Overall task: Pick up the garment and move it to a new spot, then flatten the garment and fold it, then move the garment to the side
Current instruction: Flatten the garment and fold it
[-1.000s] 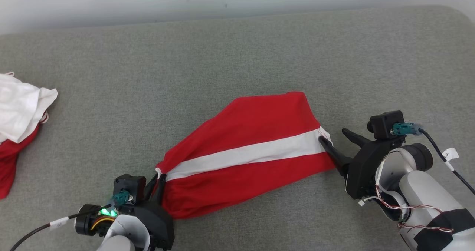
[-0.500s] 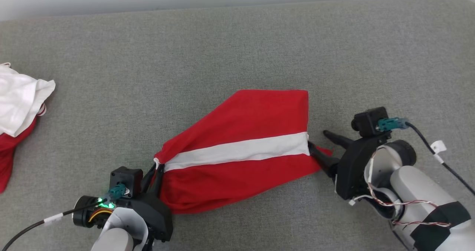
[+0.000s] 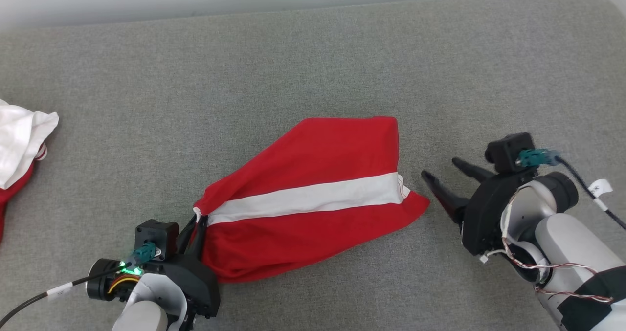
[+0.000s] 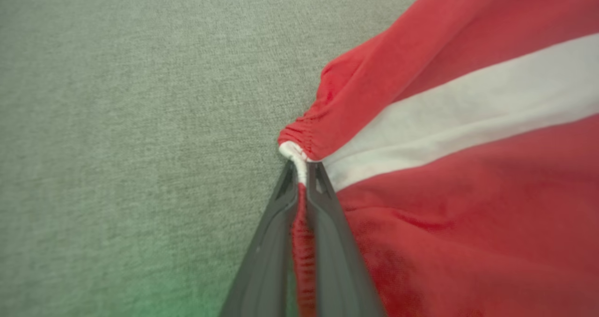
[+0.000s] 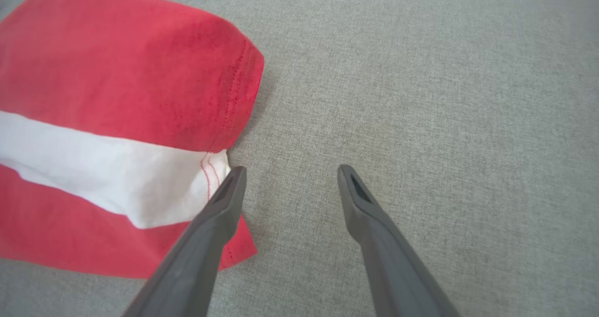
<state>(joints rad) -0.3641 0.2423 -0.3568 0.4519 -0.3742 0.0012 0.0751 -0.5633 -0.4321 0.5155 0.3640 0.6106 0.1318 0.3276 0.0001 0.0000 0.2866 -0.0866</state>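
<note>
A red garment with a white stripe [image 3: 313, 199] lies spread on the grey surface, running from lower left to upper right. My left gripper [image 3: 196, 223] is shut on its bunched left end, and the left wrist view shows the gathered hem [image 4: 299, 153] pinched between the fingers of that gripper [image 4: 303, 167]. My right gripper [image 3: 438, 168] stands open just right of the garment's right edge, apart from the cloth. In the right wrist view, that gripper [image 5: 288, 172] has its left finger [image 5: 224, 204] next to the stitched hem of the garment [image 5: 112, 134], with nothing between its fingers.
A second pile of white and red cloth [image 3: 19, 145] lies at the far left edge. The grey padded surface [image 3: 313, 67] ends at a pale wall along the top, with bare room behind and right of the garment.
My right gripper has drawn back to the right and off the garment's right edge, which it touched before. That edge is still creased at the white stripe. The camera view has shifted a little.
</note>
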